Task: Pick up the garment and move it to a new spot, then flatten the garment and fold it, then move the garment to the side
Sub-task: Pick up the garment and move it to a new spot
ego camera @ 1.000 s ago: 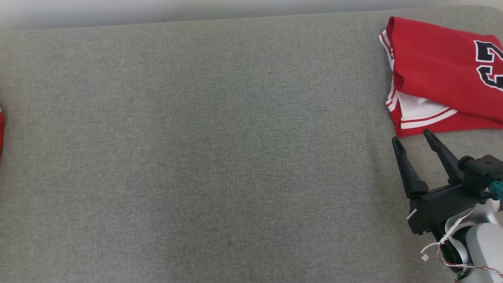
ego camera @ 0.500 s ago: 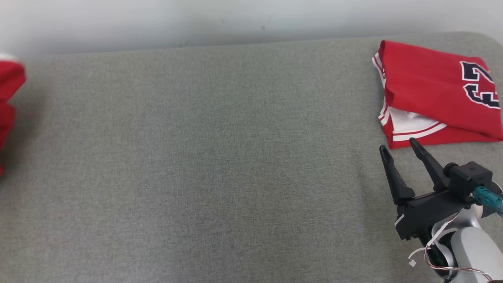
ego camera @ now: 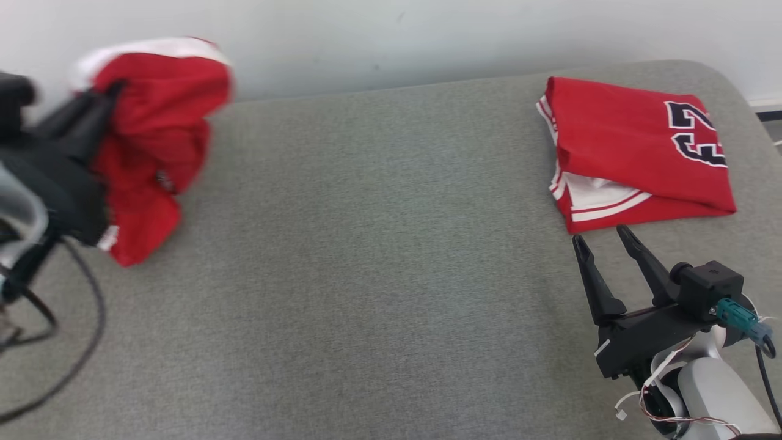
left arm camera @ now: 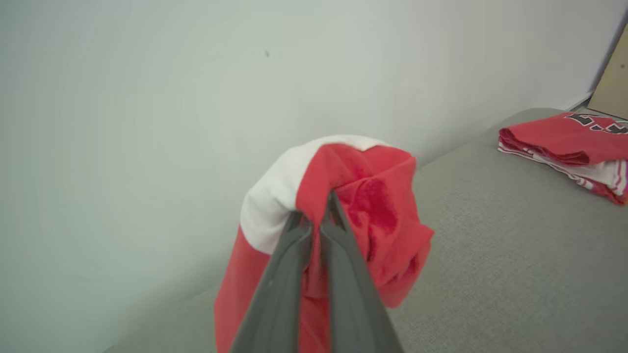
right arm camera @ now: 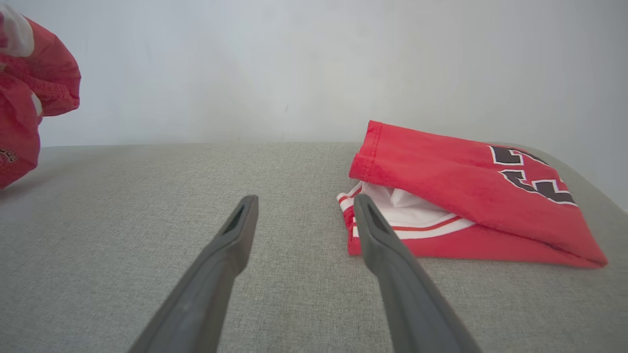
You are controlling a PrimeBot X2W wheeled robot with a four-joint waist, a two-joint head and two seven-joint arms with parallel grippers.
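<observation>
While red garment hangs from clamped left jaws, right jaws gape empty near folded jersey.

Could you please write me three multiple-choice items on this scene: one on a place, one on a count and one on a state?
1. Where on the grey fabric surface does the folded red jersey with dark numerals lie?
A. far right corner
B. centre
C. near left edge

2. How many red garments are there?
A. one
B. two
C. three

3. How is the left gripper?
A. wide open, empty
B. shut on the crumpled red and white garment
C. lying flat on the surface

Key: 1 A, it lies just beyond the open right gripper; 2 B, one folded, one held; 3 B, the fingers pinch bunched cloth.
</observation>
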